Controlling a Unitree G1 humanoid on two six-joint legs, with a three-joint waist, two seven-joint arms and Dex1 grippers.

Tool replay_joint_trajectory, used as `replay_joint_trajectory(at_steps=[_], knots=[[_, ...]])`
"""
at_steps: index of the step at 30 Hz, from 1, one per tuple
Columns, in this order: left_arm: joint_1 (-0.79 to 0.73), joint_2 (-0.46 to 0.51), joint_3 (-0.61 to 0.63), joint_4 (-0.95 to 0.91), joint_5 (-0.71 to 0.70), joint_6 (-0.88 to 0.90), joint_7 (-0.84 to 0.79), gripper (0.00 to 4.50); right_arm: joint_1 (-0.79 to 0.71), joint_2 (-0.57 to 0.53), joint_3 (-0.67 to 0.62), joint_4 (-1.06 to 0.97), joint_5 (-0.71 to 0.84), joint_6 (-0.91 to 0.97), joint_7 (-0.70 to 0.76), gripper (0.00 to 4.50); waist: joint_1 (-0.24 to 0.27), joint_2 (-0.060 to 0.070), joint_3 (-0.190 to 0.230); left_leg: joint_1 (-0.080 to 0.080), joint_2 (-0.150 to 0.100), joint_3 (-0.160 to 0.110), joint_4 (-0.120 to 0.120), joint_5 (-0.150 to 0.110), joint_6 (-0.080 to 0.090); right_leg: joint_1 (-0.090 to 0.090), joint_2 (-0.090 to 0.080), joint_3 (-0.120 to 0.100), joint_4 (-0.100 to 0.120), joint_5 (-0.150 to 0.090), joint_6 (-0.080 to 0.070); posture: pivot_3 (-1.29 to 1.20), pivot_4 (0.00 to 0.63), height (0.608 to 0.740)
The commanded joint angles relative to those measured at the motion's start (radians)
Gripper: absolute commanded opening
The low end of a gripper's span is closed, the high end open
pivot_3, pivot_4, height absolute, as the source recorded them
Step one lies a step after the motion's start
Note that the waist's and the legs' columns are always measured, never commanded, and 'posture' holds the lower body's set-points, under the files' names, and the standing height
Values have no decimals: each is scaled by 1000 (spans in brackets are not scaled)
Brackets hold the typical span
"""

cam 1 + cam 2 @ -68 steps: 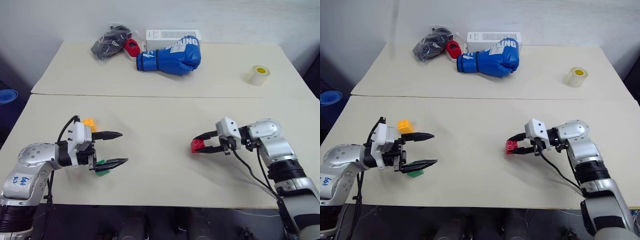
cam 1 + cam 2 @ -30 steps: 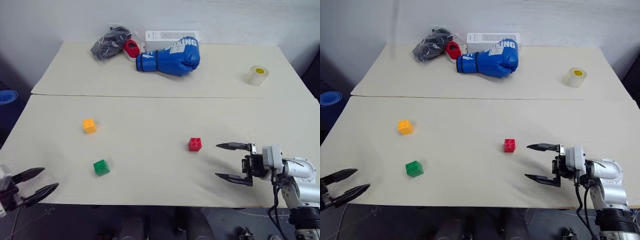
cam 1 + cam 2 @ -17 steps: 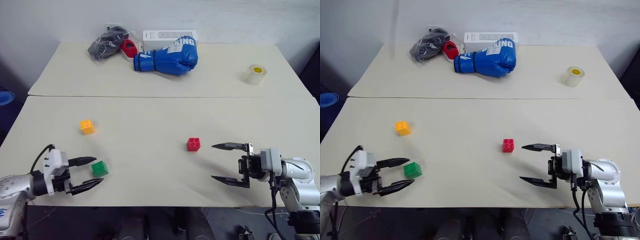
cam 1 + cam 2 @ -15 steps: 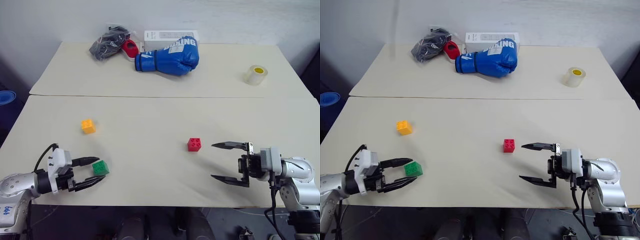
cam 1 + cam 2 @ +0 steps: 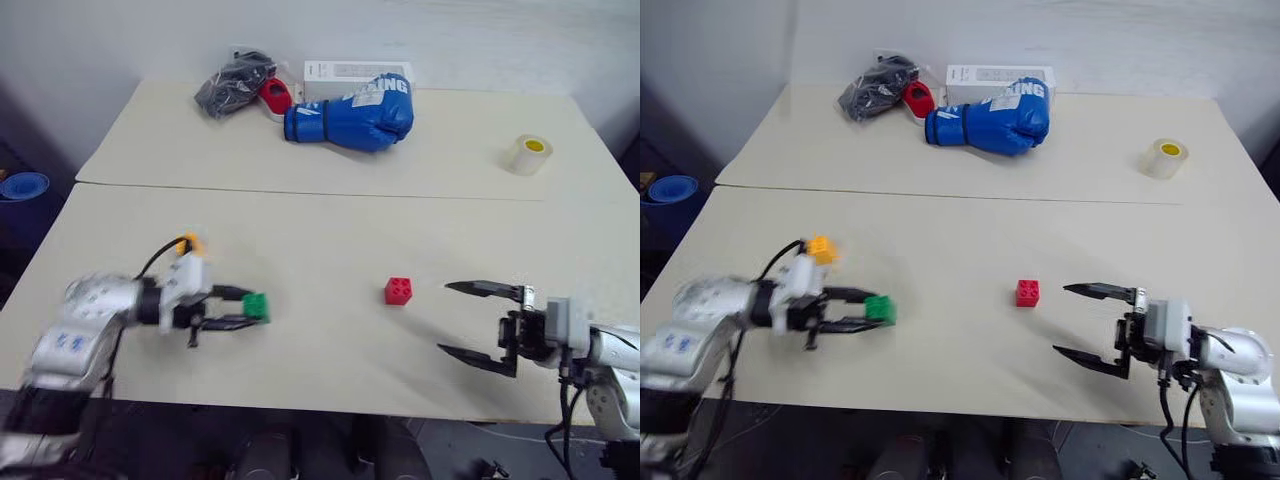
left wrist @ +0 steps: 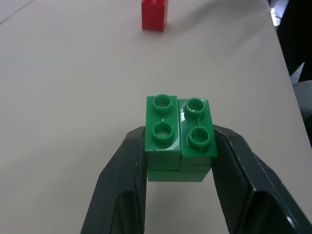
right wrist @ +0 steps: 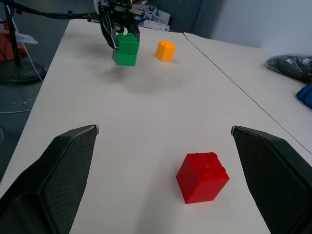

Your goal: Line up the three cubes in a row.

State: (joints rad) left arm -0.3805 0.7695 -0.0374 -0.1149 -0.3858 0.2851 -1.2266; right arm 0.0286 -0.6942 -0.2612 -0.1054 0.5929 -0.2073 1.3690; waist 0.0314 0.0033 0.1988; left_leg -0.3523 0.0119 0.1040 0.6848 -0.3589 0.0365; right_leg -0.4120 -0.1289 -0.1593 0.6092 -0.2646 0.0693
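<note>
Your left hand [image 5: 232, 308] has just closed on the green cube [image 5: 257, 306]. A second ago it was wide open at the near left edge of the table [image 5: 330, 235] with nothing in it; half a second ago its fingers stood on both sides of the cube. Now the two black fingers press the cube's sides, as the left wrist view shows clearly, and the cube has travelled with the hand toward the middle of the table. In the right wrist view the cube seems lifted, with a shadow below it, so I judge that it is carried, not pushed.

For the task this means the first cube is on its way. The red cube [image 5: 398, 291] sits well ahead of your left hand, along the line where the fingers point, and it is a natural place to start the row. The orange-yellow cube [image 5: 188, 243] lies just behind the left hand, near its wrist, and is not yet touched.

Your right hand [image 5: 1092, 325] is spread fully and holds nothing. The red cube lies on the table a little in front of its fingertips, apart from them and not between them.

About containers: there is none among the task things. At the far side of the table, well away from both hands, a white box [image 5: 355, 71] stands behind the blue boxing glove [image 5: 352, 101]; I cannot tell what is inside it.
</note>
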Motion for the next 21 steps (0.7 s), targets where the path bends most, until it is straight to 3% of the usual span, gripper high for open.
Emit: replay_joint_trajectory(at_steps=[1,5,10,21], knots=[[-181,-119,-164,130,110,-17,4,1468,56,5,-47,-73,18,9,-53,4500,2,0,0,0,-1,1,0,0,1,0,0,0,0,0,0,0,150,740],[-366,-258,-268,428,219,-137,-23,1468,105,22,-52,-137,14,20,-114,4500,-6,-1,0,0,-1,2,1,2,2,1,9,0,-1,1,2,0,150,740],[-467,-336,-293,625,280,-212,-18,1468,146,27,-57,-184,6,19,-162,4500,-13,-1,0,0,3,5,1,1,0,-2,13,1,-1,1,3,0,150,740],[-432,-311,-293,612,317,-214,-50,1468,154,26,-36,-213,-2,24,-220,4500,-9,-1,0,-1,3,1,5,1,1,0,11,4,0,1,2,0,150,740]])
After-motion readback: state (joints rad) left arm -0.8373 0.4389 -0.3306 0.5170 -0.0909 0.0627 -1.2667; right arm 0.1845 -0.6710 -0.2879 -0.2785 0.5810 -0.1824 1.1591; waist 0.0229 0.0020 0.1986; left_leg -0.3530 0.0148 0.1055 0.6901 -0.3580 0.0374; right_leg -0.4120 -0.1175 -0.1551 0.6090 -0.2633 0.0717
